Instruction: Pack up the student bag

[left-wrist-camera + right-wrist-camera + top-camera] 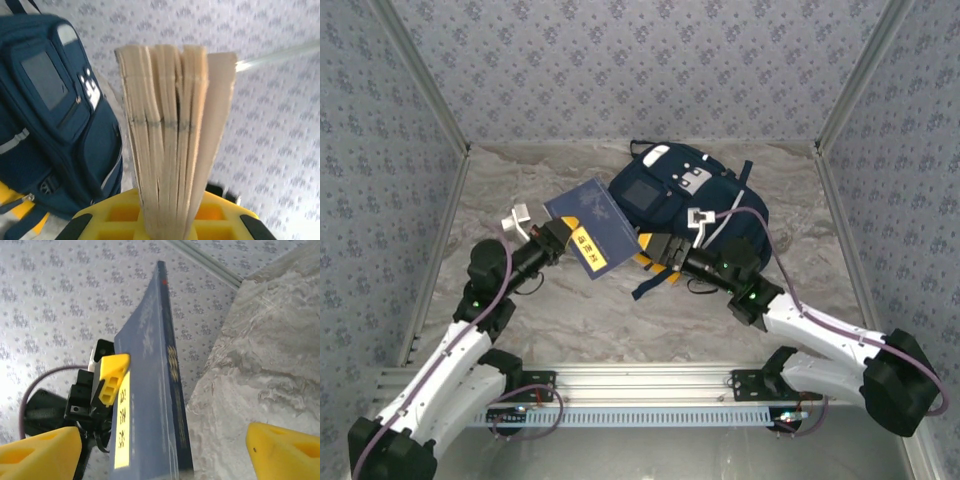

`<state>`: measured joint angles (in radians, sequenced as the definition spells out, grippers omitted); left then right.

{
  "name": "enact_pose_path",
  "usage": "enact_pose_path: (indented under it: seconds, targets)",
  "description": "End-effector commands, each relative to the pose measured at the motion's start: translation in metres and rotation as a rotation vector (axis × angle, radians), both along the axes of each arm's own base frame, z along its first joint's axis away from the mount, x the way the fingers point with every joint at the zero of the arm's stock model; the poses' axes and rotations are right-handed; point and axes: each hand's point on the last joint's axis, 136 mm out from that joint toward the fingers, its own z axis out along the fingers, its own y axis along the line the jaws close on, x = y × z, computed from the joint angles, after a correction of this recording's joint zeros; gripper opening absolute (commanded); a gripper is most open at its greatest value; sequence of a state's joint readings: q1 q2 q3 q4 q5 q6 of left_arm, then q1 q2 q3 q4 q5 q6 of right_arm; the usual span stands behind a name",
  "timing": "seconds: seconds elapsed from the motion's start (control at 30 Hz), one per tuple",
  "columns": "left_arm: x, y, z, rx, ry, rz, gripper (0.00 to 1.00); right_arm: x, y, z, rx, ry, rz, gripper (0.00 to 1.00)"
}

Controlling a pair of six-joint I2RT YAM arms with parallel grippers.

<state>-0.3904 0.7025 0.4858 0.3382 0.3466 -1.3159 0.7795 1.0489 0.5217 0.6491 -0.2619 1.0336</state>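
Here's the grey marbled tabletop [570, 320], walled in by blue-grey patterned panels [620, 70]. Lying flat towards the far side is the student bag, a big navy-blue fabric backpack with white trim and a small square front panel [720, 195]. It sits just beyond the right jaws and off to the right of the left jaws. From the left wrist camera, the bag [35, 145] lies to the left of the jaws, front pocket facing up.

Next, the thick navy-blue hardcover book with a yellow label strip [588, 222] is up off the table and tilted, between the two arms. The left gripper [165, 220] has it: the yellow jaws are pinching the book at its lower edge, and the cream page block [167, 130] rises straight out from between them.

Over to the right gripper [162, 440], with its yellow fingers [285, 452] spread wide. The book's spine [150, 405] stands in the gap between them, nearer the right-hand finger and touching neither. Just beyond, one yellow finger of the left gripper [111, 379] presses flat on the book's cover.
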Motion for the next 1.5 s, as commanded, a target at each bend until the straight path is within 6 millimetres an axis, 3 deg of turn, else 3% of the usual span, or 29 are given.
enact_pose_path:
  seconds: [0.0, 0.1, 0.33, 0.53, 0.67, 0.87, 0.93, 1.07, 1.13, 1.23, 1.3, 1.33, 1.4, 1.47]
  targets:
    - [0.003, 0.025, 0.047, -0.183, -0.079, 0.182, 0.00, 0.009, -0.010, 0.012, 0.119, -0.006, -0.120, 0.96]
    - [0.000, 0.026, 0.057, -0.190, -0.095, 0.230, 0.00, 0.006, -0.001, 0.016, 0.137, 0.001, -0.114, 0.96]
    - [-0.002, 0.004, 0.059, -0.171, -0.086, 0.173, 0.00, 0.005, 0.026, 0.034, 0.194, -0.033, -0.069, 0.96]
    - [-0.004, -0.001, 0.051, -0.147, -0.084, 0.180, 0.00, 0.006, 0.041, 0.050, 0.251, -0.051, -0.028, 0.84]
    - [-0.005, -0.003, 0.047, -0.128, -0.081, 0.182, 0.00, 0.004, 0.049, 0.052, 0.284, -0.033, -0.004, 0.69]
    - [-0.003, -0.007, 0.042, -0.102, -0.067, 0.181, 0.00, 0.006, 0.055, 0.043, 0.269, -0.004, -0.007, 0.56]
    - [-0.003, -0.009, 0.040, -0.096, -0.061, 0.176, 0.00, 0.007, 0.055, 0.038, 0.264, 0.005, -0.013, 0.45]
    - [-0.003, -0.012, 0.035, -0.074, -0.051, 0.170, 0.00, 0.009, 0.053, 0.030, 0.249, 0.032, -0.024, 0.12]
    - [-0.004, -0.013, 0.034, -0.027, -0.063, 0.166, 0.04, 0.012, 0.045, 0.026, 0.237, 0.043, -0.050, 0.02]
    - [-0.006, -0.014, 0.024, 0.165, -0.095, 0.154, 0.36, 0.021, 0.021, 0.016, 0.188, 0.061, -0.113, 0.00]
    - [-0.006, -0.015, 0.007, 0.306, -0.085, 0.137, 0.56, 0.032, -0.010, -0.001, 0.114, 0.111, -0.199, 0.00]
    - [-0.006, -0.017, 0.002, 0.353, -0.087, 0.121, 0.60, 0.037, -0.027, -0.011, 0.056, 0.142, -0.245, 0.00]
    - [-0.003, -0.029, -0.011, 0.457, -0.089, 0.061, 0.65, 0.044, -0.074, -0.031, -0.091, 0.210, -0.374, 0.00]
    - [0.003, -0.047, -0.016, 0.554, -0.103, -0.023, 0.66, 0.044, -0.117, -0.035, -0.172, 0.219, -0.485, 0.00]
